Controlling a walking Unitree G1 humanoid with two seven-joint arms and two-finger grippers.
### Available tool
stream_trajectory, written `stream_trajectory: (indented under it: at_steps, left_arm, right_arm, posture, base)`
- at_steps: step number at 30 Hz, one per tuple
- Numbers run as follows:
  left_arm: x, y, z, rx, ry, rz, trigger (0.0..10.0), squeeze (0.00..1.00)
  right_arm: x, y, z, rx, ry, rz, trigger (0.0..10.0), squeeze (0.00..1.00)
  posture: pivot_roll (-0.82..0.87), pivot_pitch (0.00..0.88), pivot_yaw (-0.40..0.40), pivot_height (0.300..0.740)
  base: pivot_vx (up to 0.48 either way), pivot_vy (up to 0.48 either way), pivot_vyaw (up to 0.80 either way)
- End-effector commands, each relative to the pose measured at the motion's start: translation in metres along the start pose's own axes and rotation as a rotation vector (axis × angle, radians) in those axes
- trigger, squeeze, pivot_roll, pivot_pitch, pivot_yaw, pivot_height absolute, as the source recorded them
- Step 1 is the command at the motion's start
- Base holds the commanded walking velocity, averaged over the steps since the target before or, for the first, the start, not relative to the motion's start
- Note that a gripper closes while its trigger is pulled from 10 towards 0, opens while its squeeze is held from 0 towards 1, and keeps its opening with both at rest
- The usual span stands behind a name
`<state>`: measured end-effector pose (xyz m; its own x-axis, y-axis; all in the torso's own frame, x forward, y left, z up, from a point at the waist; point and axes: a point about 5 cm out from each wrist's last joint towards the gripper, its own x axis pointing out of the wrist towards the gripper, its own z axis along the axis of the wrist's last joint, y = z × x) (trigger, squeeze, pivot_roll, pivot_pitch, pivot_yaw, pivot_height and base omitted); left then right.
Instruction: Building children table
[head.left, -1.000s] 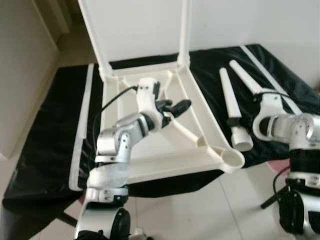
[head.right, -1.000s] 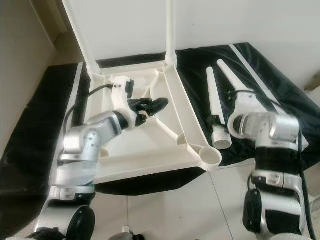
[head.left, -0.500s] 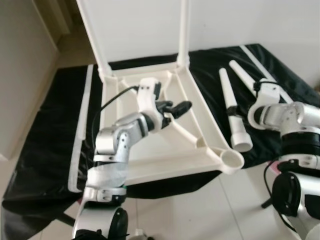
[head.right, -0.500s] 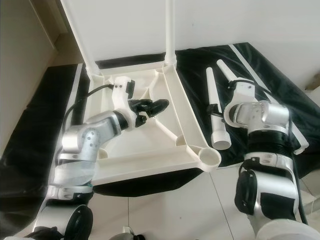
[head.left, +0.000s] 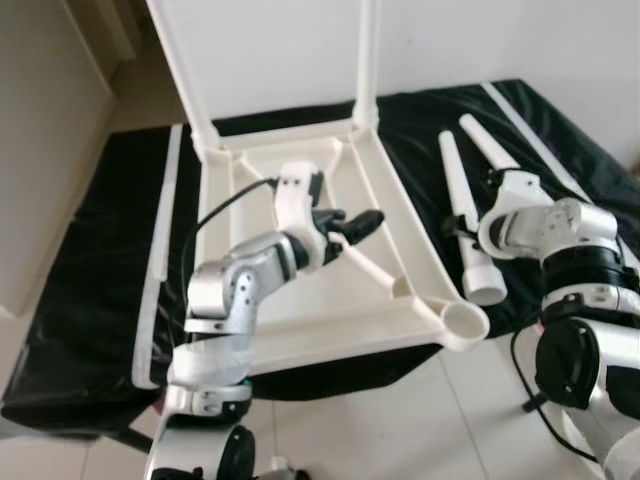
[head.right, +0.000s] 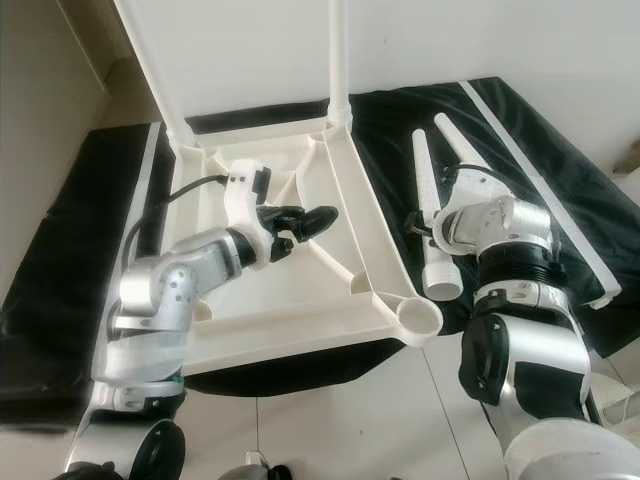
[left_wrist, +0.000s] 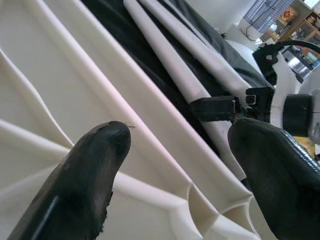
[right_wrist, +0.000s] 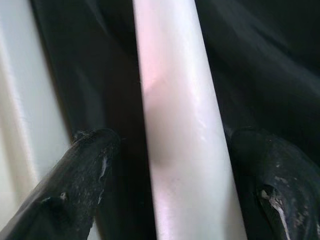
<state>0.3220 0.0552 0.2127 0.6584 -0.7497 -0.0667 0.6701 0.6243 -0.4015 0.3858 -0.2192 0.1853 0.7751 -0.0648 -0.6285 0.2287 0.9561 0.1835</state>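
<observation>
Right pincer (right_wrist: 165, 165) astride table leg (right_wrist: 180, 125)

Below me, a pale tiled floor (head.left: 400, 420); ahead, a white wall (head.left: 500, 40), with black sheeting (head.left: 80, 300) spread under my work.

Spread out as the landmark: a glossy black plastic sheet (head.left: 90, 270), wrinkled, draped over a low surface and hanging down at its front edge. Beyond the sheet, a plain white wall (head.left: 500, 40). Past the sheet's left side, a beige wall panel or door (head.left: 40, 150) standing upright, with a strip of pale tan floor (head.left: 145, 90) running back between it and the white wall. In front of the sheet, glossy white floor tiles (head.left: 380, 420) with thin grey grout lines. At the sheet's far right edge, a small tan corner (head.right: 630, 160) of something, too cropped to identify.
</observation>
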Motion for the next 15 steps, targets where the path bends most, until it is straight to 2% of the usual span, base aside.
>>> stream_trajectory:
  at_steps: [1,7,8,9,12,13,15]
  left_arm:
    - [-0.002,0.000,-0.001,-0.008,0.009,0.008,10.0,0.00]
    - [-0.003,-0.001,-0.002,-0.017,0.008,0.018,10.0,0.00]
    - [-0.003,-0.001,-0.002,-0.017,0.005,0.021,10.0,0.00]
    - [-0.004,0.000,-0.001,-0.019,0.001,0.024,10.0,0.00]
    - [-0.004,0.001,0.000,-0.021,-0.003,0.028,10.0,0.00]
    - [-0.004,0.001,0.000,-0.022,-0.004,0.031,10.0,0.00]
    - [-0.005,0.002,0.001,-0.025,-0.006,0.035,10.0,0.00]
  right_arm:
    - [0.001,0.004,0.000,-0.006,0.011,-0.002,9.8,0.00]
    - [0.005,0.003,-0.007,0.030,0.083,-0.022,9.6,0.00]
    - [0.006,0.001,-0.009,0.031,0.097,-0.039,8.0,0.00]
    - [0.007,0.000,-0.012,0.038,0.113,-0.049,5.2,0.00]
    - [0.008,-0.002,-0.015,0.048,0.131,-0.060,5.2,0.00]
    - [0.008,-0.001,-0.016,0.068,0.143,-0.047,1.9,0.00]
    - [0.009,0.001,-0.016,0.089,0.152,-0.034,0.2,0.00]
  posture:
    - [0.03,0.117,0.074,0.740]
    - [0.03,0.121,0.067,0.740]
    - [0.03,0.119,0.064,0.740]
    - [0.03,0.117,0.063,0.740]
    - [0.03,0.117,0.063,0.740]
    - [0.03,0.112,0.062,0.740]
    - [0.03,0.110,0.061,0.740]
  base:
    - [0.000,0.000,0.00]
    - [0.000,0.000,0.00]
    - [0.000,0.000,0.00]
    - [0.000,0.000,0.00]
    - [0.000,0.000,0.00]
    - [0.000,0.000,0.00]
    - [0.000,0.000,0.00]
